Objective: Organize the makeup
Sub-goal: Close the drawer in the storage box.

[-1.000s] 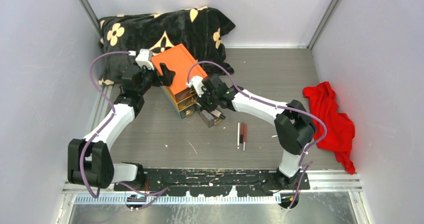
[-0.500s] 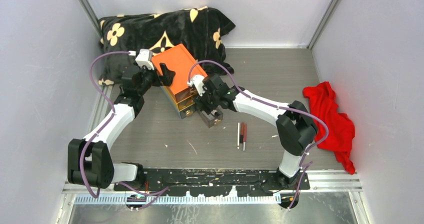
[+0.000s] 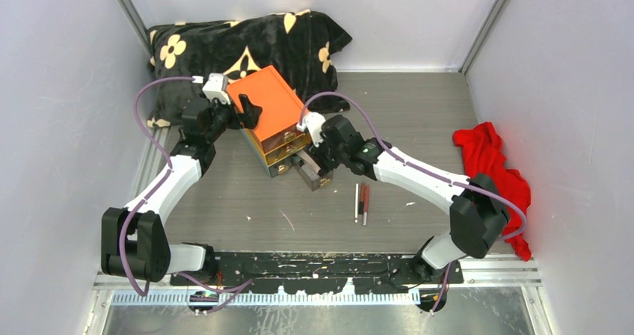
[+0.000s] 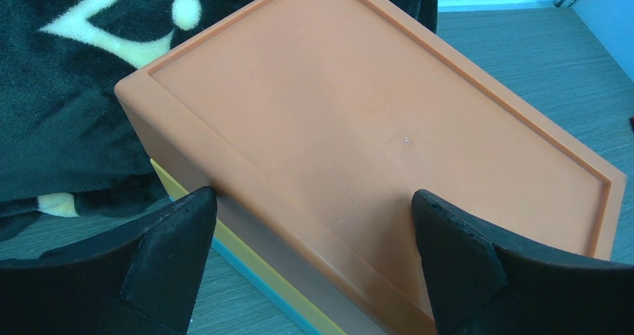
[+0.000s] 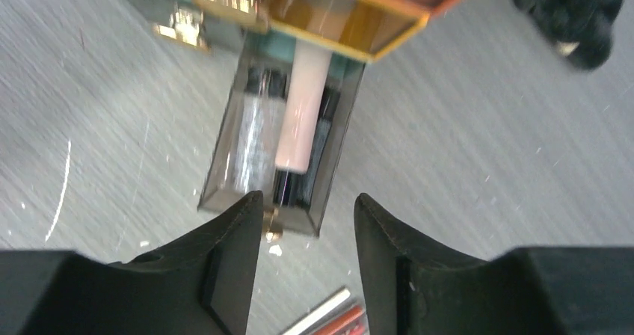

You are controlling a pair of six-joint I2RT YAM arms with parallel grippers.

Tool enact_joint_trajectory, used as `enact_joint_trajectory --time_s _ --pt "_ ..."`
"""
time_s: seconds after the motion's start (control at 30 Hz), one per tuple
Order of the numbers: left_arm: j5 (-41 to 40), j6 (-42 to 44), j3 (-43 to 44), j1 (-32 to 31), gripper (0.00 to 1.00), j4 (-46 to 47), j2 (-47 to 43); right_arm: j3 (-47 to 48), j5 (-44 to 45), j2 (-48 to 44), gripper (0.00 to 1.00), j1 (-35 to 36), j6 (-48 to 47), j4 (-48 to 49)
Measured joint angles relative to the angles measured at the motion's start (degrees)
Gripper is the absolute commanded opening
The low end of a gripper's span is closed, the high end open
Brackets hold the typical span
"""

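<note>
The orange box (image 3: 271, 109) with clear drawers stands at the back centre, its bottom drawer (image 3: 312, 175) pulled out. In the right wrist view that drawer (image 5: 224, 178) holds a pinkish tube (image 5: 305, 103), a black tube (image 5: 320, 144) and a glittery clear tube (image 5: 256, 137). My right gripper (image 5: 308, 211) is open just in front of the drawer's gold knob (image 5: 271, 234); it also shows in the top view (image 3: 320, 163). Thin red and white pencils (image 3: 361, 203) lie on the table nearby. My left gripper (image 4: 314, 211) is open, its fingers astride the box's lid (image 4: 359, 111). No compacts are in view.
A black blanket with cream flowers (image 3: 239, 42) lies behind the box. A red cloth (image 3: 493, 172) lies at the right wall. White walls close in left, right and back.
My right gripper has risen a little at the box's drawers, and its elbow has swung right. The bottom drawer stays pulled out. The left arm has not moved.
</note>
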Motion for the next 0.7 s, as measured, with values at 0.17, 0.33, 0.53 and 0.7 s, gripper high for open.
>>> enact_joint_trajectory --time_s 0.17,0.33,0.53,0.7 --pt "-0.02 0.02 0.00 0.00 1.00 -0.02 0.00 -8.46 0.79 -4.52 0.20 0.00 1.97 -0.22" --pt "-0.02 0.07 0.00 0.00 1.00 -0.07 -0.02 -16.24 -0.09 -9.97 0.17 0.00 4.24 1.29" --pt "-0.09 0.55 0.00 -0.04 1.00 -0.04 -0.04 -24.20 -4.20 -13.62 0.16 0.00 7.23 9.16" --pt "-0.20 0.81 0.00 -0.13 1.00 -0.02 -0.04 -25.64 -7.06 -10.49 0.15 0.00 9.01 15.93"
